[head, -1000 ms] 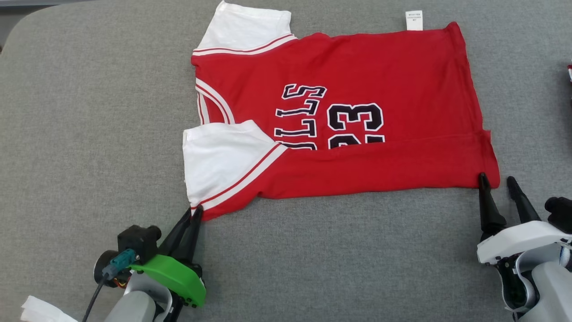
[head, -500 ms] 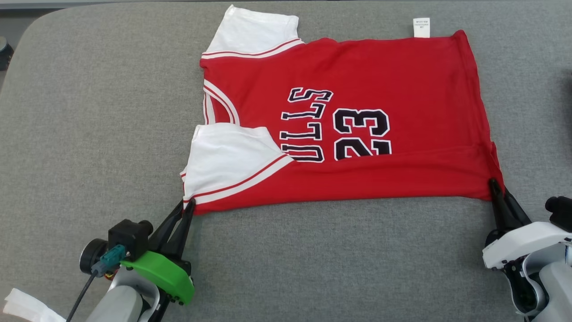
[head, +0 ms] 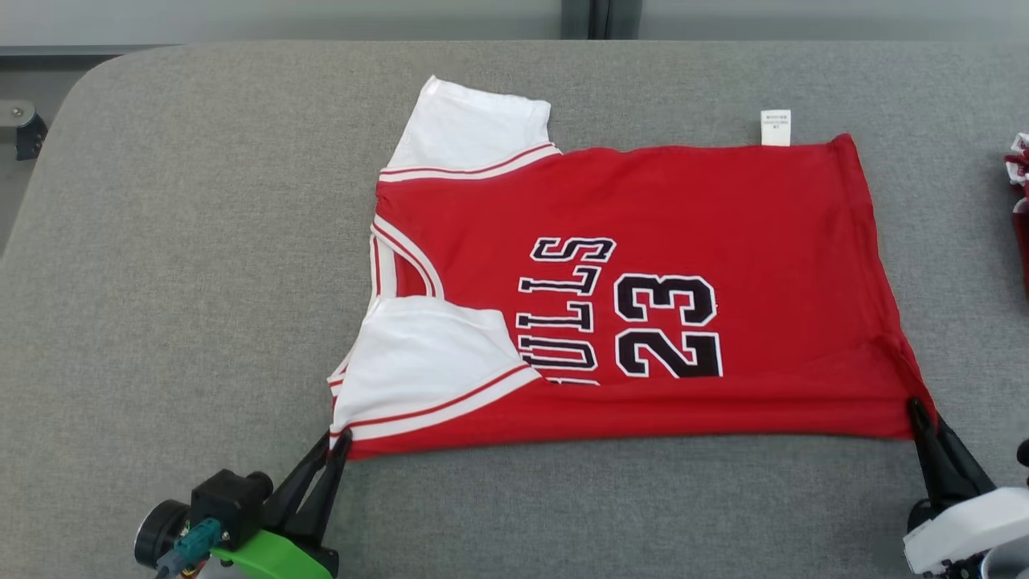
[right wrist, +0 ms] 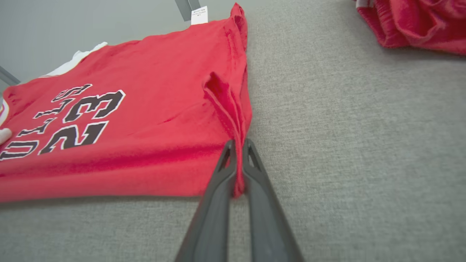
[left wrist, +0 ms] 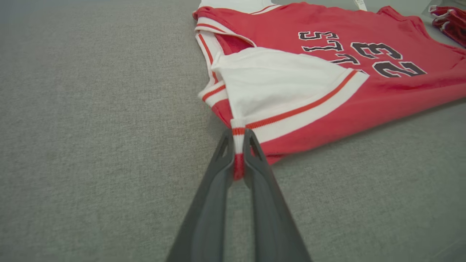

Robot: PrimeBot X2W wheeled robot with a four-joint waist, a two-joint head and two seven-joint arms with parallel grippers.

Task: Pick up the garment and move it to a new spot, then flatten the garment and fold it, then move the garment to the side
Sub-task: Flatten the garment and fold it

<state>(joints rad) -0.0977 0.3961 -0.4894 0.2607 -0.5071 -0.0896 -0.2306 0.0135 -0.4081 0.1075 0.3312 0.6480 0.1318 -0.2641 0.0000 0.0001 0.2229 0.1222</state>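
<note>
While jersey point(head: 643, 209) lies flat — left fingers point(head: 331, 474) pinch sleeve corner, right fingers point(head: 932, 454) pinch hem corner.

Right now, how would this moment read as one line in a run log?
phase: fold | left gripper: shut on red-and-white jersey, sleeve corner | right gripper: shut on hem corner | surface: grey fabric table

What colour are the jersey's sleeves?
White sleeves with red-striped trim, clearest in the left wrist view.
</note>
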